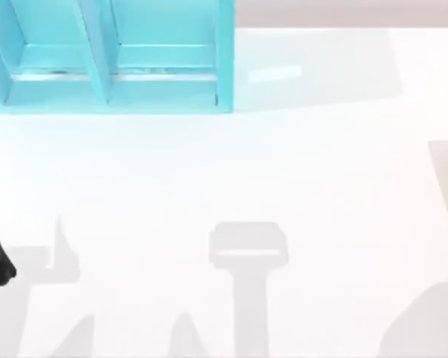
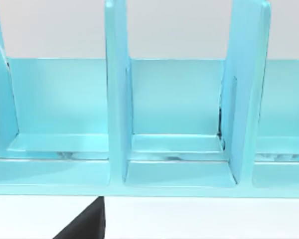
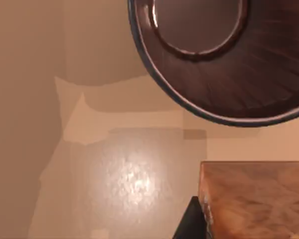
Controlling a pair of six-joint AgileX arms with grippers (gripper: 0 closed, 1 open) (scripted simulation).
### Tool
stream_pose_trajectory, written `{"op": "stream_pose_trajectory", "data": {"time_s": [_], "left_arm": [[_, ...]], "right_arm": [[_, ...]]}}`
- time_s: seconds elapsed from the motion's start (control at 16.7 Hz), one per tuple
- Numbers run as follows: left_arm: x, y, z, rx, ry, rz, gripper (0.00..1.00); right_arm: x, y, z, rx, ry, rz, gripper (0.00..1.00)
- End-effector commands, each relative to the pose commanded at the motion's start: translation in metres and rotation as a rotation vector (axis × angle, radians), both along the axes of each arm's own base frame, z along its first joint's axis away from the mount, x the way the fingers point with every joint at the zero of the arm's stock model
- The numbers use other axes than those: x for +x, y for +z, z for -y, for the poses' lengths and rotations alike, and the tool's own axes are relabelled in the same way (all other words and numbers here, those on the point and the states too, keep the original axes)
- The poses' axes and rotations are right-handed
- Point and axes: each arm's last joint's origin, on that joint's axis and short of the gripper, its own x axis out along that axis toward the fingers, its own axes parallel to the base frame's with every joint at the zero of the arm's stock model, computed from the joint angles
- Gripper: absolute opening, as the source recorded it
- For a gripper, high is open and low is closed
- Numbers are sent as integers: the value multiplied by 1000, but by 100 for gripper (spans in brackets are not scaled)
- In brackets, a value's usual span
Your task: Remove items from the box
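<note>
A brown cup [image 3: 229, 59] is seen close above a tan floor [image 3: 124, 184], an orange block [image 3: 256, 199] just beside it; neither claw's state can be told.

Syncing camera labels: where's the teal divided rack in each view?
Top view: the teal rack sits in the picture's upper left, at the table's left side.
Left wrist view: the rack spans the picture, seen front-on, with upright dividers.
Right wrist view: this camera faces a copper-brown cup and an orange-brown block on a tan surface instead.
Shared landmark: the white table meeting the rack's front edge, top and left wrist views.
</note>
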Motion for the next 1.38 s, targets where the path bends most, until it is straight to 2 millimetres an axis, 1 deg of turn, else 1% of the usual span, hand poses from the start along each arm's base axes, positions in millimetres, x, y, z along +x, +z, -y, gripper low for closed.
{"op": "stream_pose_trajectory", "data": {"time_s": [0.18,0.3,0.42,0.6,0.78,0.9,1.26,1.38], "left_arm": [[0,0,0,0,0,0,100],[0,0,0,0,0,0,100],[0,0,0,0,0,0,100],[0,0,0,0,0,0,100],[0,0,0,0,0,0,100],[0,0,0,0,0,0,100],[0,0,0,0,0,0,100],[0,0,0,0,0,0,100]], "right_arm": [[14,33,11,-31,22,112,0],[14,53,15,-44,19,142,0],[8,69,14,-45,4,120,0],[-9,83,3,-19,-19,7,0],[-21,91,-10,15,-25,-91,0],[-24,92,-13,31,-27,-124,0],[-24,90,-12,36,-31,-129,0],[-17,88,-19,32,-30,-131,0]]}}
